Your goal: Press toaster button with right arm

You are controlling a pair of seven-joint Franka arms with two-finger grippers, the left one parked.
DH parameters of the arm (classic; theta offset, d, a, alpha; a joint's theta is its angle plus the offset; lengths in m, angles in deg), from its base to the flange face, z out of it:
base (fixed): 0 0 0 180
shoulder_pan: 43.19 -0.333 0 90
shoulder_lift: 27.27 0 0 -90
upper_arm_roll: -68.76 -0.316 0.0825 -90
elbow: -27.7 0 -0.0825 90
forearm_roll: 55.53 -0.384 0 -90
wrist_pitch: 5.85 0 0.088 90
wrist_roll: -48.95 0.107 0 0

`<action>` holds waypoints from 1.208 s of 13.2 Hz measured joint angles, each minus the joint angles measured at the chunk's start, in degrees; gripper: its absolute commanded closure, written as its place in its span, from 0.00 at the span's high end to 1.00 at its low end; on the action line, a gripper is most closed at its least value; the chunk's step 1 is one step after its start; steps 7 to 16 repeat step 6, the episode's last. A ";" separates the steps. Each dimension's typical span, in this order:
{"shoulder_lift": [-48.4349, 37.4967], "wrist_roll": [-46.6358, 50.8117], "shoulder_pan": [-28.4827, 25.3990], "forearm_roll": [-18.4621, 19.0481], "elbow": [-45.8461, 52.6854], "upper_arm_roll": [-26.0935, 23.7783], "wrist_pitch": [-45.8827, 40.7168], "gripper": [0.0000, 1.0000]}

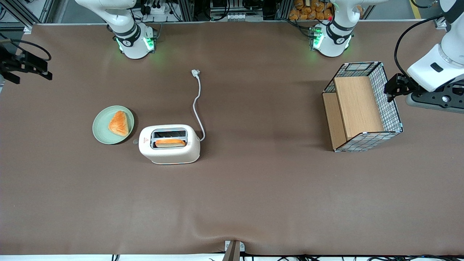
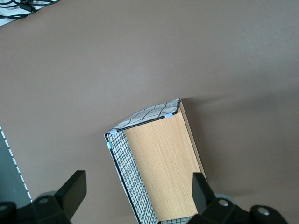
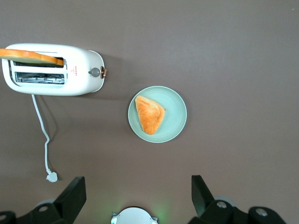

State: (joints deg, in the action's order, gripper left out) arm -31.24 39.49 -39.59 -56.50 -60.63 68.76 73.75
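Jaws [image 3: 135,198] spread wide, high and well to the side of rounded cream toaster [image 3: 51,70].

My working arm's tool [image 1: 25,65] is all black and angular, with a thin black cable [image 1: 34,47] looped over it. It hangs at the working arm's end of the desk [image 1: 232,199]. On the wrist view its two black, wedge-shaped fingers [image 3: 72,196] stand wide apart, with round silvery screws [image 3: 218,204] on the mounts. The arm base [image 1: 133,43] is glossy white with a black band and green lights.

Cream toaster [image 1: 169,144], seemingly grey button [image 3: 95,72], black hand [image 1: 22,66].
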 measured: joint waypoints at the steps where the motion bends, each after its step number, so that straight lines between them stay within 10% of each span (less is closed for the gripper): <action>1: -0.29 0.01 0.03 0.05 0.30 0.09 0.07 1.00; 16: -0.55 0.01 0.02 0.07 0.74 0.08 1.86 1.00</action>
